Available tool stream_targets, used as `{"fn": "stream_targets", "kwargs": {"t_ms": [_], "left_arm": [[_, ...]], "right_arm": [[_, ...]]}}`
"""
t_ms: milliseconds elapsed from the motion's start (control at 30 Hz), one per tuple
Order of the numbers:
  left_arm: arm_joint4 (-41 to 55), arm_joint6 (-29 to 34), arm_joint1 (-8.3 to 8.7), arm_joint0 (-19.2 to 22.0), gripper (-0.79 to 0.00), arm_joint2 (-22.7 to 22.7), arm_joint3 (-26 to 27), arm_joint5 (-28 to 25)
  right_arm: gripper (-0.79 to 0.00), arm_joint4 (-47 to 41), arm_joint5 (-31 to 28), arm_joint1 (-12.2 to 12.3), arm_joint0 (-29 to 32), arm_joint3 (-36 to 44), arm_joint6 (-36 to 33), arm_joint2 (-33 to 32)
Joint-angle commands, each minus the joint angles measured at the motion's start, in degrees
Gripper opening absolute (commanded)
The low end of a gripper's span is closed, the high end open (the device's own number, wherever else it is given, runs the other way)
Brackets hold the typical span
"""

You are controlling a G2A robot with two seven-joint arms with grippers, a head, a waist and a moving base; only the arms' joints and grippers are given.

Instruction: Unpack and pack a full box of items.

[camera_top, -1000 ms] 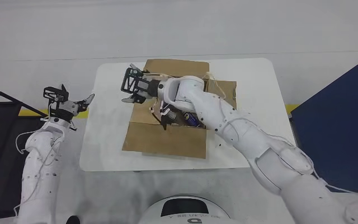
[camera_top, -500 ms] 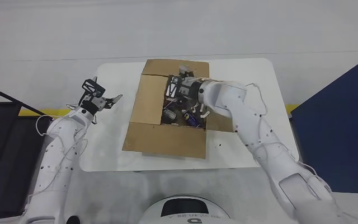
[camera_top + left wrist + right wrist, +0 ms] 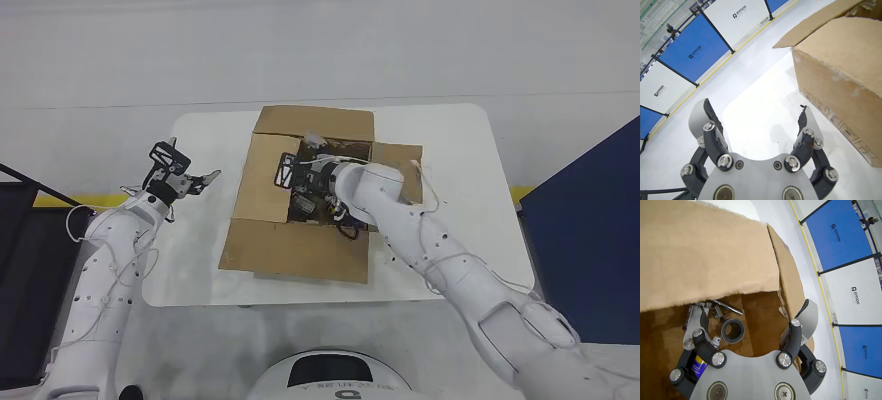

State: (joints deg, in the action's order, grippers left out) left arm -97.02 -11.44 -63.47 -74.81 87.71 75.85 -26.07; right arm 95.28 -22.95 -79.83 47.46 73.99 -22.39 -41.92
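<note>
Box: I see the cardboard box [image 3: 295, 250] at the middle of the white table [image 3: 195, 260]. It stands open, with its flaps folded out toward 12, 3, 6 and 9 o'clock.
Contents: Through the right wrist camera I make out a black ring [image 3: 732, 333] lying flat on the box floor. Just beside it is a spray can [image 3: 699, 365] with a blue label and a white cap, partly hidden behind one finger. Past the ring lies a shiny metal rod [image 3: 728, 308] among small grey metal parts I cannot name, half tucked under a flap.
Right gripper: My right gripper [image 3: 290, 175] sits in the box opening toward its 9 o'clock side. The jaws are spread and nothing is between them. One finger hangs over the contents and the other is next to the box wall.
Left gripper: My left gripper [image 3: 755, 111] hovers over the table near its 9 o'clock edge. It is apart from the box and faces the box's side wall. The jaws are spread wide and carry nothing.
Table: It has rounded corners, and bare white surface shows on every side of the box but the 12 o'clock one.
Surroundings: The floor is pale grey, with a yellow line [image 3: 50, 200] out at 9 o'clock. Blue and white barrier panels [image 3: 696, 49] stand farther off.
</note>
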Motion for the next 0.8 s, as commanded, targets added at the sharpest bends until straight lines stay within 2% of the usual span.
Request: {"fn": "stream_targets", "kwargs": {"t_ms": [0,267,400,600,767], "left_arm": [[0.0,0.0,0.00,0.0,0.000,0.0,0.0,0.0],[0.0,0.0,0.00,0.0,0.000,0.0,0.0,0.0],[2.6,-0.6,0.09,-1.3,0.000,2.5,-0.6,3.5],[3.8,-3.9,1.40,-4.3,0.000,9.7,-2.3,2.8],[4.0,-5.9,2.42,-5.2,0.000,14.2,-4.5,0.3]], "right_arm": [[0.000,-2.2,1.7,-0.8,-0.9,-0.4,1.3,0.5],[0.000,-7.0,8.5,-3.1,-2.0,0.6,5.8,1.4],[0.000,-9.0,11.8,-5.3,-3.8,-0.6,6.8,4.4],[0.000,-9.3,15.9,-10.2,-8.2,-6.1,6.7,11.7],[0.000,-10.5,16.7,-15.6,-12.1,-14.5,2.8,17.7]]}}
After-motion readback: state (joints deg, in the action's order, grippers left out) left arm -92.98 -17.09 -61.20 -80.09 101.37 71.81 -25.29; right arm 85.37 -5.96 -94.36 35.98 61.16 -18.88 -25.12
